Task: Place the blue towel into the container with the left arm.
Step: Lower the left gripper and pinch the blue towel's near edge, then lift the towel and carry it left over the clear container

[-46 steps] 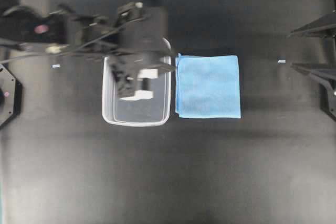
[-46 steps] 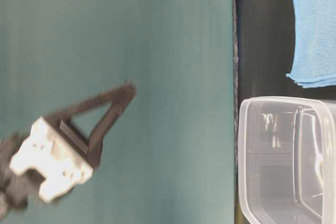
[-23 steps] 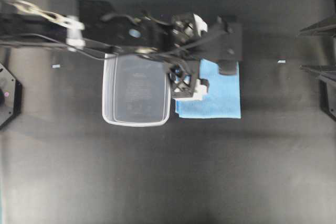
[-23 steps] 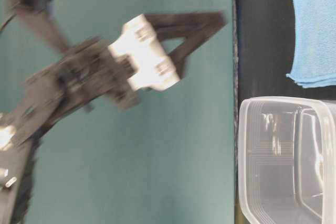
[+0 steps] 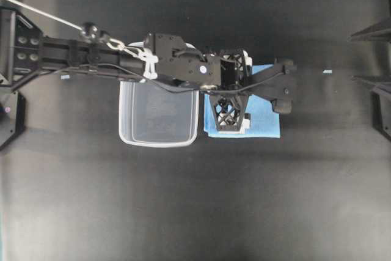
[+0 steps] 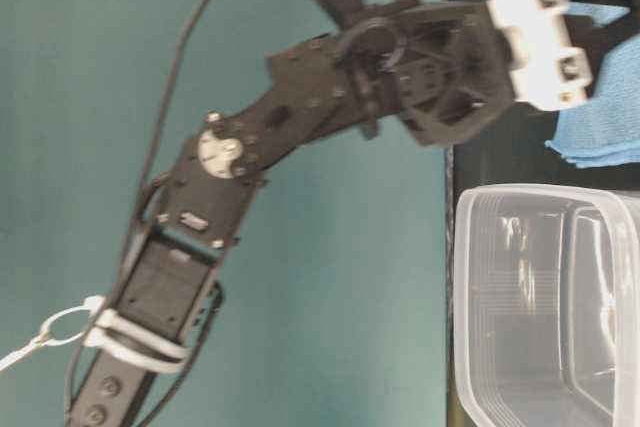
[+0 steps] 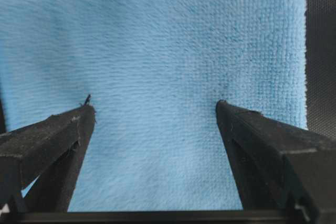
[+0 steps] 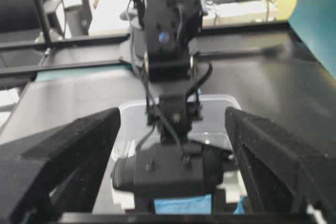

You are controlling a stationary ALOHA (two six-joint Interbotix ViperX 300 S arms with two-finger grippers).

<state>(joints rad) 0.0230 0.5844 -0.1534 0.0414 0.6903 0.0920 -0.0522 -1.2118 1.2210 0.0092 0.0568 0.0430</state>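
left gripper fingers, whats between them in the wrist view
Only the blue towel fills the gap between the open left gripper fingers, in the left wrist view; nothing else lies there.

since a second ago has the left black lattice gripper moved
Yes. The left gripper has moved rightward in the overhead view, off the clear plastic container and over the light-blue towel, jaws open.

black jointed left arm (image 5: 122, 65), lattice-patterned claw (image 5: 231, 99), white pads

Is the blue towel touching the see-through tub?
No. In the overhead view the blue towel lies right beside the container, but the left arm covers much of the seam, and a narrow gap shows between them.
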